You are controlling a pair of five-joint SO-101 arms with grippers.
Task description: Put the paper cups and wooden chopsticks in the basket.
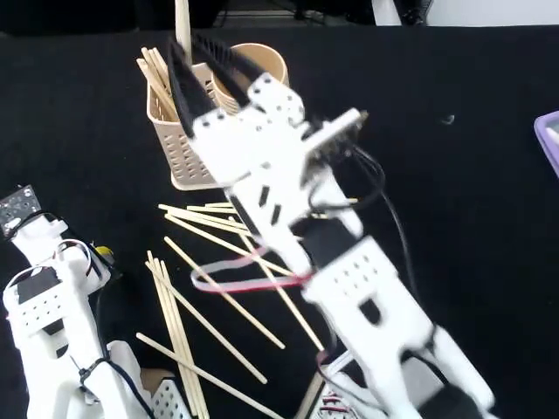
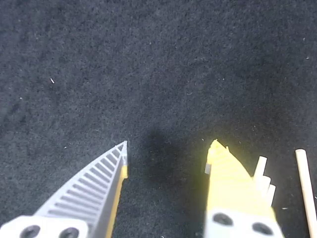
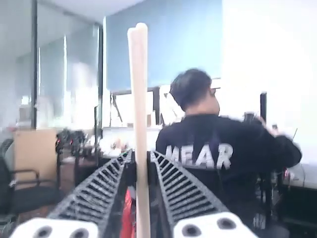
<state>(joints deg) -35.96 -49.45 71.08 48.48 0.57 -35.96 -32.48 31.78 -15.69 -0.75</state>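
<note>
Right gripper (image 3: 141,153) pinching two wooden chopsticks (image 3: 140,89) upright over basket (image 1: 179,161); paper cup (image 1: 266,59) inside it. Left gripper (image 2: 168,146) spread above black surface (image 2: 148,59). Loose chopsticks (image 1: 210,301) scattered between arms.

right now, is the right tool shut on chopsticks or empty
Shut on two chopsticks: the right tool pinches them upright from both sides, seemingly over the basket.
</note>
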